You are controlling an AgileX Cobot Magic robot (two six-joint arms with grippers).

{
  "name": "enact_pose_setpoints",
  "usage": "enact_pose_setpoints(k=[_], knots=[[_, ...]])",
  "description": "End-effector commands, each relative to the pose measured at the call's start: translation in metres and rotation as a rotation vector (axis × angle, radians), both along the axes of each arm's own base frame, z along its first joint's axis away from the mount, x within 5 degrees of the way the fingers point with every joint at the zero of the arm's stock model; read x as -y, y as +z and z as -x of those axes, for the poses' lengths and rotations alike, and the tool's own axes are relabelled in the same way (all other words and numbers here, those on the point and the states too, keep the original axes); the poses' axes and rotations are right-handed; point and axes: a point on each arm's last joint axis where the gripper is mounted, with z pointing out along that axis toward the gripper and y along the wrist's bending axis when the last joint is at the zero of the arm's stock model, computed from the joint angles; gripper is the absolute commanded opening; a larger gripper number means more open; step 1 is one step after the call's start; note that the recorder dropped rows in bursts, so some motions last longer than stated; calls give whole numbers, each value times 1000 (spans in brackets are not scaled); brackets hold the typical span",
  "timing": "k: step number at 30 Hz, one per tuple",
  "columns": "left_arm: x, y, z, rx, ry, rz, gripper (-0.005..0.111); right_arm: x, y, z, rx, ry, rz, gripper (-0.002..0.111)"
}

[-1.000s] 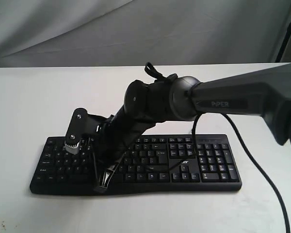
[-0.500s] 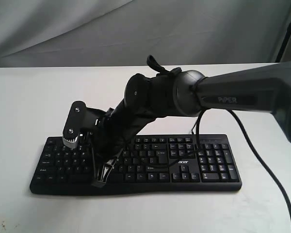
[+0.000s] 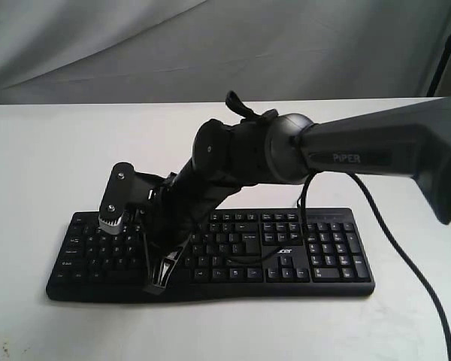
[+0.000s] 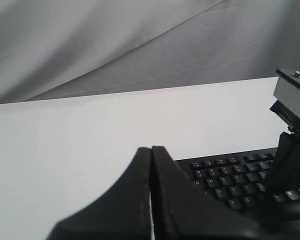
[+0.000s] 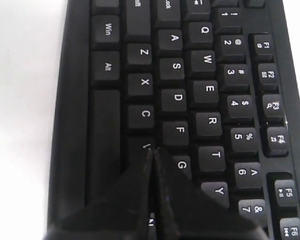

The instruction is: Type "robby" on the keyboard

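The black keyboard (image 3: 323, 256) lies on the white table, its "acer" logo beside the number pad. My right gripper (image 3: 156, 286) reaches across from the right and points down at the keyboard's left half near its front edge. In the right wrist view the right gripper (image 5: 151, 150) is shut and empty, its tips over the keyboard (image 5: 105, 125) beside the V and G keys, hiding the key beneath. I cannot tell if it touches a key. My left gripper (image 4: 151, 148) is shut and empty, held off the keyboard's (image 4: 230, 175) left end, over bare table.
A thin black cable (image 3: 406, 263) trails from the right arm over the keyboard's back edge and off the table front right. Grey cloth hangs behind the white table (image 3: 60, 150). A dark pole (image 3: 443, 45) stands at the far right.
The right arm rose slightly and shifted left half a second ago, then came back down and right a little over the same keys. The keyboard has not moved.
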Motion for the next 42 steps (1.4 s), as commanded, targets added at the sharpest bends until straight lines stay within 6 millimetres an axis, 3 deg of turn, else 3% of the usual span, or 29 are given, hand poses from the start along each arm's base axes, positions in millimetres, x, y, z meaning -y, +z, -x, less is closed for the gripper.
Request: enact_pose_setpoints(k=[1,10,22,32,36,42], knots=[[0,-1,0,5,-5,-1,0,-1,0,2,-5,12,3,0],[0,-1,0,5,-5,-1,0,0,-14,2,-30,11,25,0],[0,-1,0,5,-5,-1,0,0,17,-2,45,-13,-31,0],[0,-1,0,5,-5,-1,0,13,33,-28,71,-55,-55,0],[0,-1,0,5,-5,-1,0,20,26,-38,40,-70,-43,0],[0,-1,0,5,-5,-1,0,10,6,-50,-24,-35,-25,0]])
